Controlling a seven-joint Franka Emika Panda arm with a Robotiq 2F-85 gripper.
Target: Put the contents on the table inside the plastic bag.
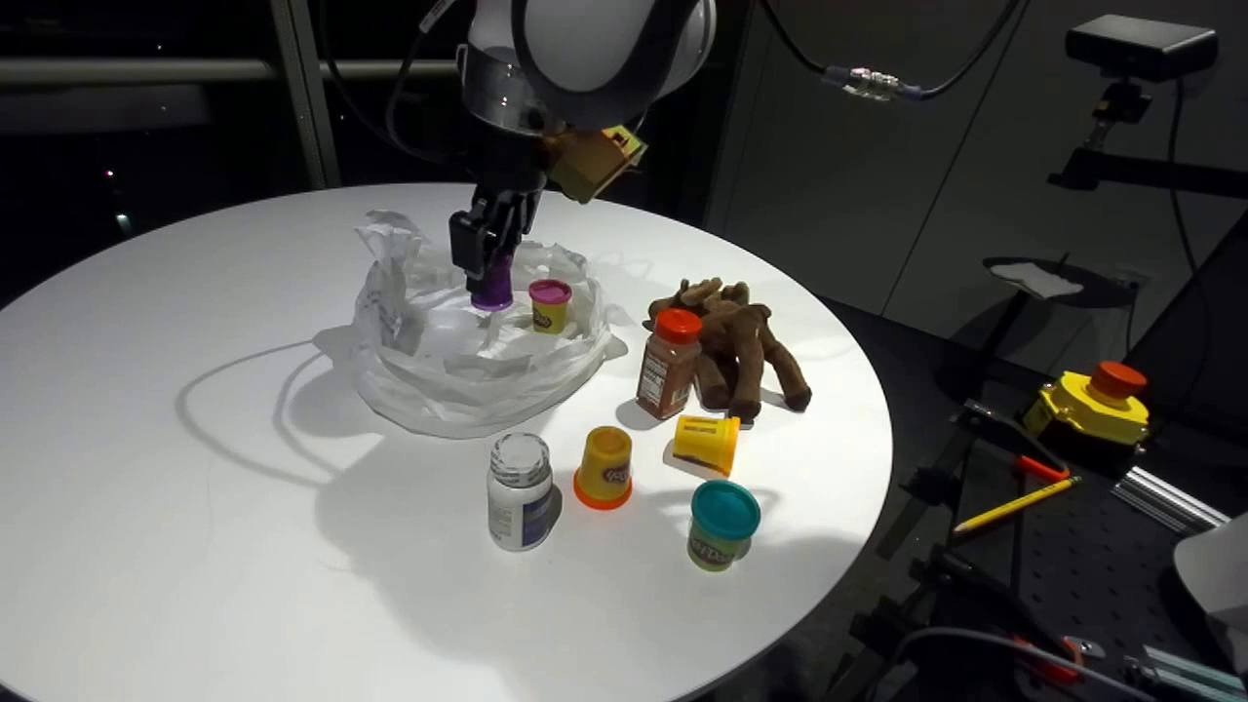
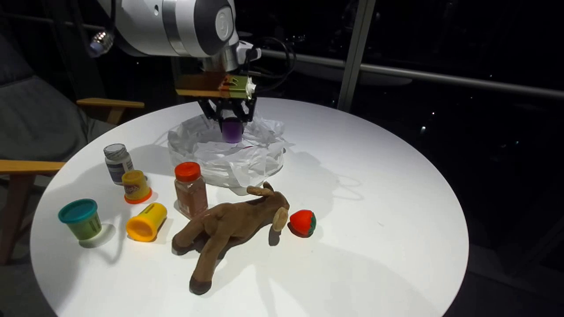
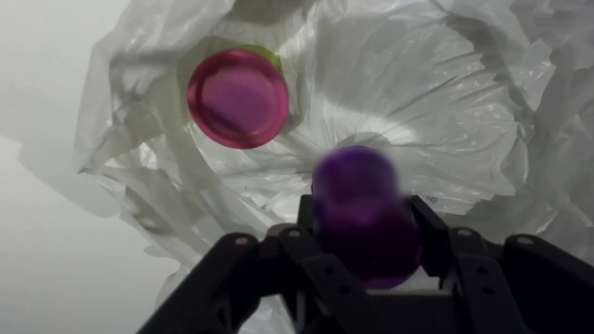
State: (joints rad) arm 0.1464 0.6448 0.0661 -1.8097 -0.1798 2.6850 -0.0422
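If hunting for the purple tub (image 1: 494,291), find it held snug in the pincer (image 3: 363,220), inside the open top of the plastic bag (image 1: 458,405). See a pink-lidded tub (image 1: 549,307) in the bag too, standing up. On the worktop (image 1: 195,546), spot a red-capped jar (image 1: 669,369) with brown stuff (image 1: 690,369) inside, and a white jar (image 1: 519,497) with a label too blurry to read. Read fuzzy "Play-Doh" on the teal-lidded tub (image 1: 721,526) and the orange-lidded tub (image 1: 605,468).

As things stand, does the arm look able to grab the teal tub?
Probably not: the gripper is closed on the purple cup. Were that released, the way looks free: the teal tub stands upright with nothing over it.
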